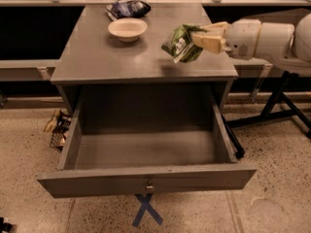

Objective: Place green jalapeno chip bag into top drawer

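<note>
The green jalapeno chip bag hangs tilted in the air just above the right part of the grey cabinet top. My gripper comes in from the right on a white arm and is shut on the bag's upper right edge. The top drawer is pulled fully open below the cabinet top, its inside bare, with a small metal knob on its front panel. The bag is behind and above the drawer's opening.
A white bowl stands on the cabinet top at the back left, with a dark blue and white chip bag behind it. A black stand leg is on the floor at right. Small clutter lies at the cabinet's left foot. Blue tape cross on the floor.
</note>
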You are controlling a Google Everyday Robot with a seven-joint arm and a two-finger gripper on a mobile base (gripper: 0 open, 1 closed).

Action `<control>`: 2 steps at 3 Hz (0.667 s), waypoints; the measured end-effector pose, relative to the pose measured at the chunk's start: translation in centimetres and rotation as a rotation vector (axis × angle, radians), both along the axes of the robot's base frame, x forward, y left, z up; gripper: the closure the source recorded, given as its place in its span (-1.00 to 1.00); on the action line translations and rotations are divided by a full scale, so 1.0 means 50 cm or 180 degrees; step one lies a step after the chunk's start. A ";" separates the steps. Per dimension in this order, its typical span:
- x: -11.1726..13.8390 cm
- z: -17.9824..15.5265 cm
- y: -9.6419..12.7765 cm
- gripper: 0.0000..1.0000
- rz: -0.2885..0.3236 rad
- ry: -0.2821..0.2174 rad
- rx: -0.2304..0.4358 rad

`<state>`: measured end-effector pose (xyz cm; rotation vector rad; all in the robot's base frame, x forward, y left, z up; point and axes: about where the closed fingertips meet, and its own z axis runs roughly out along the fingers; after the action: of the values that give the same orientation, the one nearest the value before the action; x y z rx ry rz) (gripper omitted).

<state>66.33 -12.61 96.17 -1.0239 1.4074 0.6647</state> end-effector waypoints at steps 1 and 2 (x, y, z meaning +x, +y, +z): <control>-0.123 -0.072 0.097 1.00 0.0323 0.0166 0.0096; -0.182 -0.133 0.142 1.00 0.0510 0.0360 0.0076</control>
<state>57.23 -5.51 89.54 -1.1023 1.4211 0.8665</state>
